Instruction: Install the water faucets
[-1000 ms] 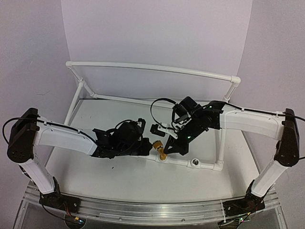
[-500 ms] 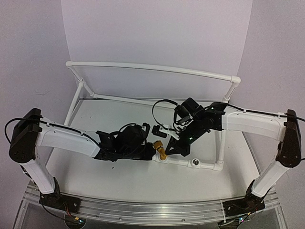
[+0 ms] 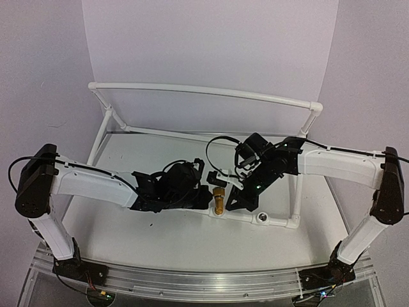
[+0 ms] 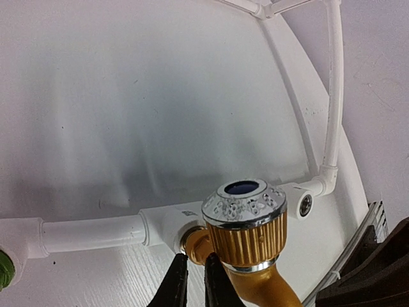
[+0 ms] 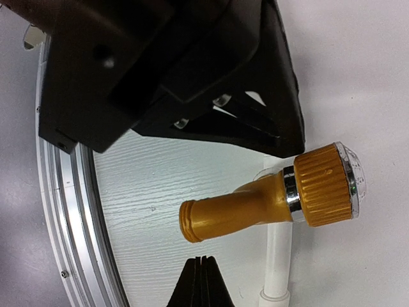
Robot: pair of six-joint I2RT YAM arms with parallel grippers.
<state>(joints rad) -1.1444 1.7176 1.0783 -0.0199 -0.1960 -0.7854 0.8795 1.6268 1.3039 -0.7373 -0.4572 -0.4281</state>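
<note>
brass faucet (image 3: 218, 199) now straighter in pipe frame (image 4: 89, 233) socket, seating closer | left gripper (image 4: 193, 272) slightly open beside its head, perhaps only touching | right gripper (image 5: 201, 275) closed, empty

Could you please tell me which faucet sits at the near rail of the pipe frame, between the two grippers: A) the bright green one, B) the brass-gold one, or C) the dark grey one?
B: the brass-gold faucet stands at the near rail of the white pipe frame, with the left gripper and the right gripper on either side of it.
</note>
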